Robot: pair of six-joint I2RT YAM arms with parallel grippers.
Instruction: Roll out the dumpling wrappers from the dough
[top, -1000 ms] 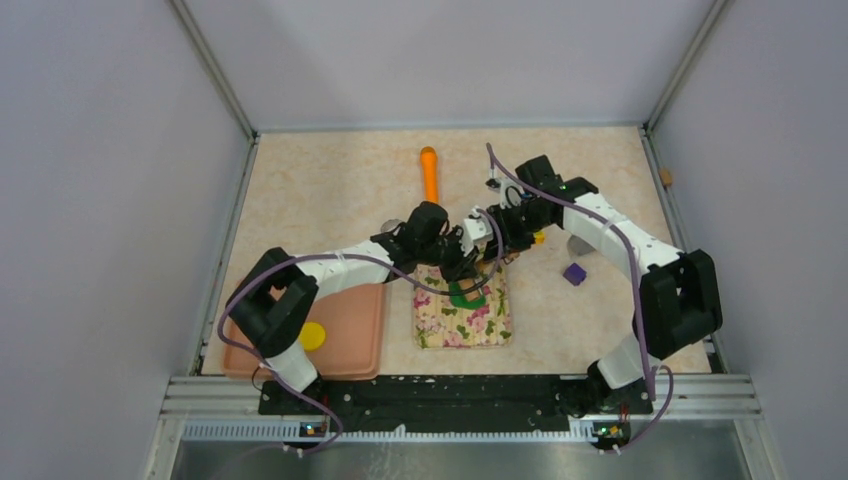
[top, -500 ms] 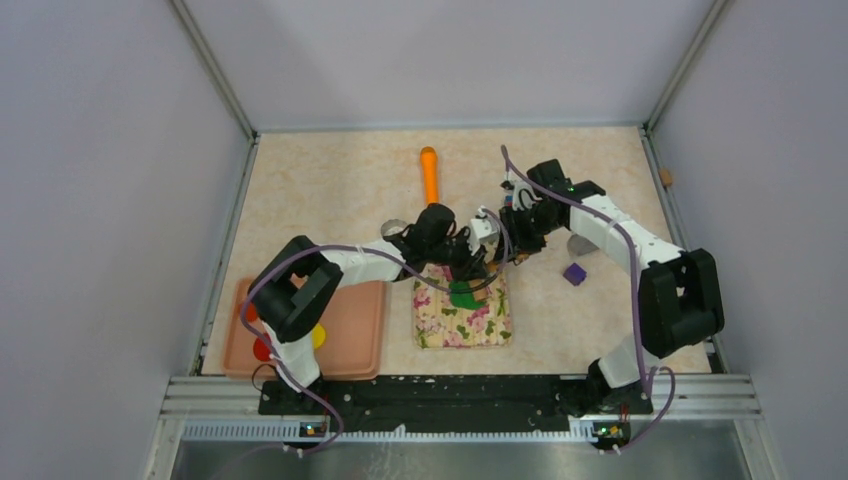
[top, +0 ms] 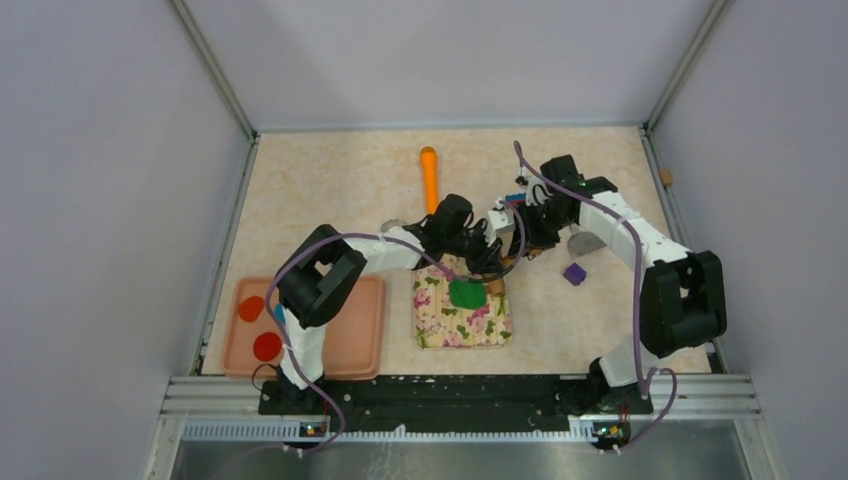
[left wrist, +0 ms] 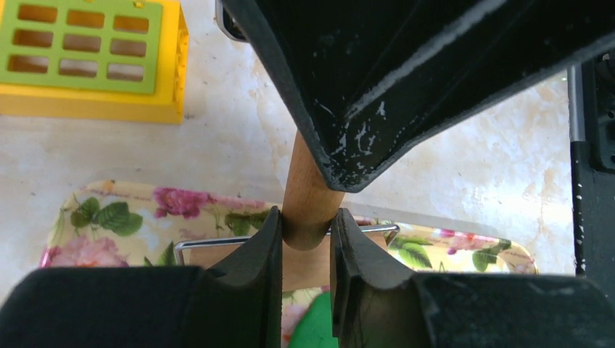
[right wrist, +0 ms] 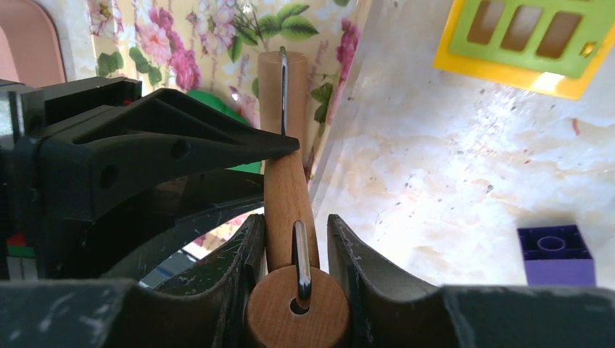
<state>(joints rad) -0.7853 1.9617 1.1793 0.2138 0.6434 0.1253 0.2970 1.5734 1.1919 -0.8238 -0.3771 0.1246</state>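
Mat edges: floral mat (top: 462, 325) flat on the tabletop (top: 330, 190), far edge beneath both claws; bare tabletop beyond the mat and on either side of it.
Room: pale walls (top: 120, 200) on three sides, well apart from the mat.
Dough: dark green dough (top: 466, 293) on the mat's far half, just nearer than the claws.
Left gripper (left wrist: 304, 230): pinched narrow on one end of the wooden roller (left wrist: 308, 196), above the mat's far edge.
Right gripper (right wrist: 295, 228): clamped on the roller's other handle, beyond the mat's far right corner.
Wrappers: two red dumpling wrappers (top: 267, 346) in the pink tray (top: 355, 335), left of the mat.
Loose things: orange pin (top: 429, 172) well beyond the mat; purple block (top: 574, 273) to the mat's right.
Wrist views only: yellow-green grid block (left wrist: 87, 58) beyond the mat; the roller's wire frame (right wrist: 301, 261).
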